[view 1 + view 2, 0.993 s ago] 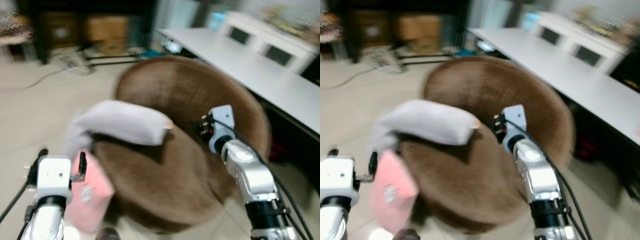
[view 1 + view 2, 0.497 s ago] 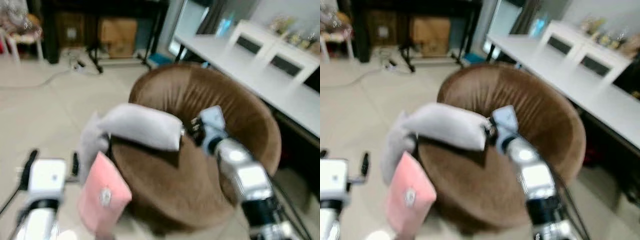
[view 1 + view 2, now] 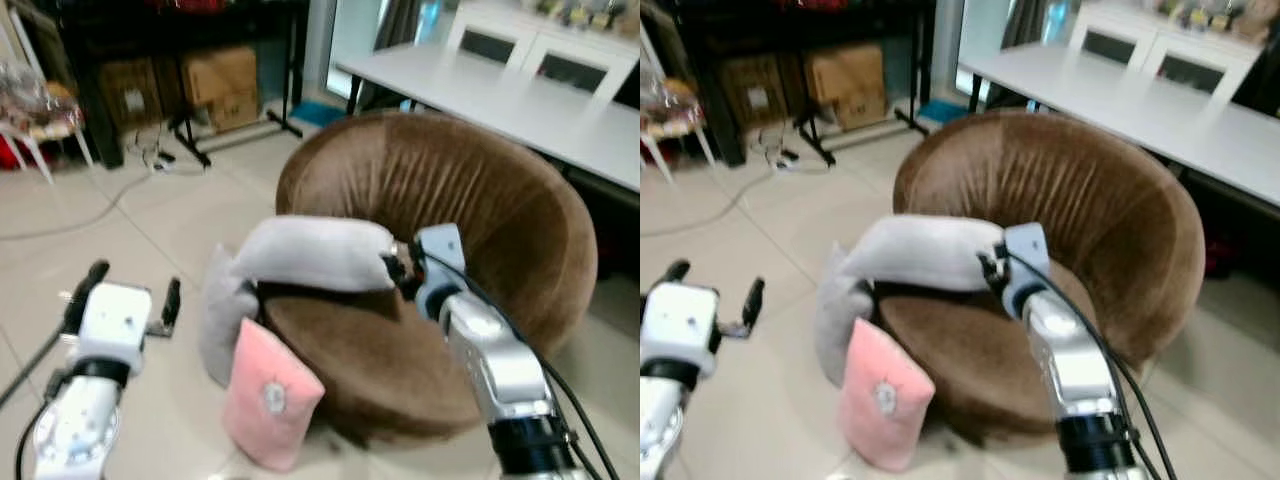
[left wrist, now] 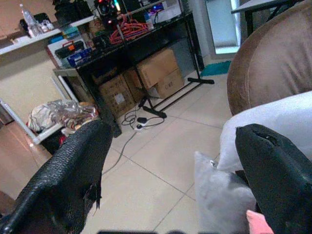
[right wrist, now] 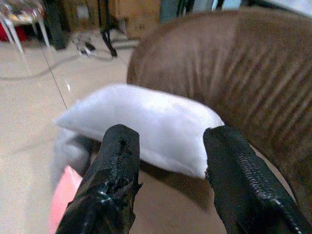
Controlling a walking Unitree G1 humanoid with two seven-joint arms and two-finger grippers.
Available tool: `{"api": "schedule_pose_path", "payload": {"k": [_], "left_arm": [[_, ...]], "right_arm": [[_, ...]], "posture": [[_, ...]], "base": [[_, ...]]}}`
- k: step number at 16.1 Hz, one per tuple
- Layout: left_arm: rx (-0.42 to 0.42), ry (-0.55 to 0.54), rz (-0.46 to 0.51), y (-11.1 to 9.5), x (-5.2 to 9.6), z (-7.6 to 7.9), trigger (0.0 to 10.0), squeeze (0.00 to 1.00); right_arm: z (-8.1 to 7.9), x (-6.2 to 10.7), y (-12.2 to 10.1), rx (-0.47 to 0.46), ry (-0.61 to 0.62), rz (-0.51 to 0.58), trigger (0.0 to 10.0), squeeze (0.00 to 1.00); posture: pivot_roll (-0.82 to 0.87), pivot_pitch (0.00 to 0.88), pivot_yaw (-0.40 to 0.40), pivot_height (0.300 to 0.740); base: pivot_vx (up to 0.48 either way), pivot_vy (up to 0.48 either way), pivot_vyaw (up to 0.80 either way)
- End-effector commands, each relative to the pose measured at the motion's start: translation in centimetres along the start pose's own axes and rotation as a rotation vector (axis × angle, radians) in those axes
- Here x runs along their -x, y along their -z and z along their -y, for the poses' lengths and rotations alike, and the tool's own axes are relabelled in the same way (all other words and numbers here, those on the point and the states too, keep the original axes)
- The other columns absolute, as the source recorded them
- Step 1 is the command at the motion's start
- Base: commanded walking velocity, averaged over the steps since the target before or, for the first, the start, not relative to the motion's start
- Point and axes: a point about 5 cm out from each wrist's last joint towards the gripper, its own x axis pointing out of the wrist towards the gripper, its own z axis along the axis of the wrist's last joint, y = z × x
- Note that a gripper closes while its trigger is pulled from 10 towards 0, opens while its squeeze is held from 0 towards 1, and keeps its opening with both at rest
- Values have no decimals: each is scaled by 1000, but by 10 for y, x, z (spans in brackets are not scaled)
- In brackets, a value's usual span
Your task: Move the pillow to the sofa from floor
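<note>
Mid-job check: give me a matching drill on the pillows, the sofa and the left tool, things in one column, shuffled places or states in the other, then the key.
Things:
1. white pillow
2. pink pillow
3. grey pillow
4. left tool

Places or states:
A. open, holding nothing, above the floor tiles
B. lying over the front edge of the brown sofa, just ahead of the right tool
C. on the floor, leaning against the sofa's base, nearest the camera
D. standing on the floor against the sofa, under the white pillow's end

Pairs: 1-B, 2-C, 3-D, 4-A
</note>
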Motion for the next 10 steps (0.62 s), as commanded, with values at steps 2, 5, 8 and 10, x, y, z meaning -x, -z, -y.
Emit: {"api": "schedule_pose_path", "payload": {"k": [2,5,8,10], "left_arm": [[23,39,-5,0,-6,2,10000,0],[76,9,-5,0,-9,2,10000,0],[147,-11,31,-4,-3,8,10000,0],[171,-6,26,-4,-2,10,10000,0]], "right_arm": [[10,8,8,-13,64,-15,10000,0],[11,15,9,-31,70,-10,10000,0],[14,12,8,-31,71,-19,10000,0],[11,10,5,-17,29,-15,10000,0]], "posture": [[51,0,9,740],[51,0,-10,740],[62,0,-49,740],[73,0,-76,740]], "base": [[0,326,0],[0,330,0],[0,111,0],[0,0,0]]}}
